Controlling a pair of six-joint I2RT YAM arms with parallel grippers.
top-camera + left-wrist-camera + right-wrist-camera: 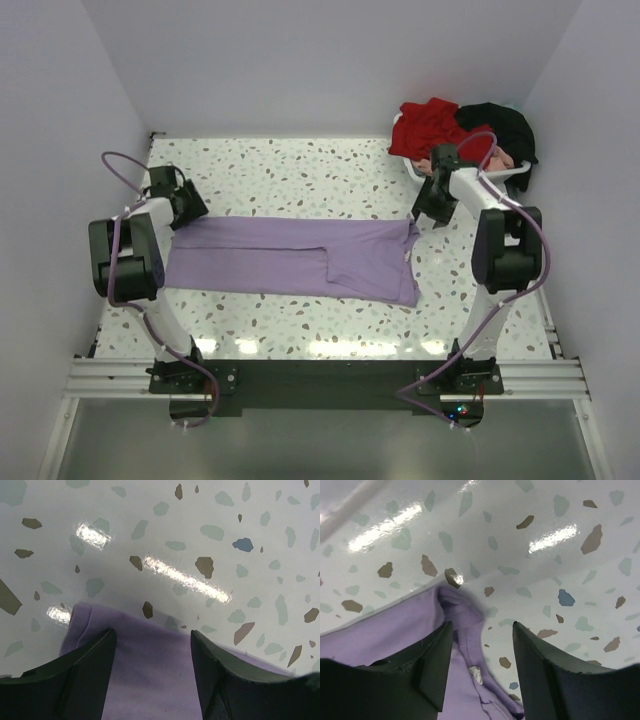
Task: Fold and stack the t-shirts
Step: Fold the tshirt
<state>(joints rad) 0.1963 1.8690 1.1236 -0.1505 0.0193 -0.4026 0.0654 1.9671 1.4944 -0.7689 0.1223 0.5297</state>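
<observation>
A white plastic tray is sitting at the far right corner of the speckled table. It is holding 3 crumpled garments. A red t-shirt is spilling over its left rim, a black t-shirt is heaped on its right side, and a pale pink t-shirt is showing just a little beneath them (most of it is hidden).

The lavender t-shirt is lying flat across the middle of the table, well apart from the tray. It is folded into 1 long band running from left to right, with a layered edge showing near its centre.

The left gripper is hanging low over the left end of the band. In the left wrist view its 2 fingers are standing wide apart, with the cloth's edge lying between them and nothing pinched. Whether the tips are touching the cloth I cannot tell.

The right gripper is hanging over the right end of the band, just beside the tray. Its 2 fingers are likewise spread wide, straddling a bunched fold of lavender cloth and a small white label. They are gripping nothing, and contact with the fabric is unclear.
</observation>
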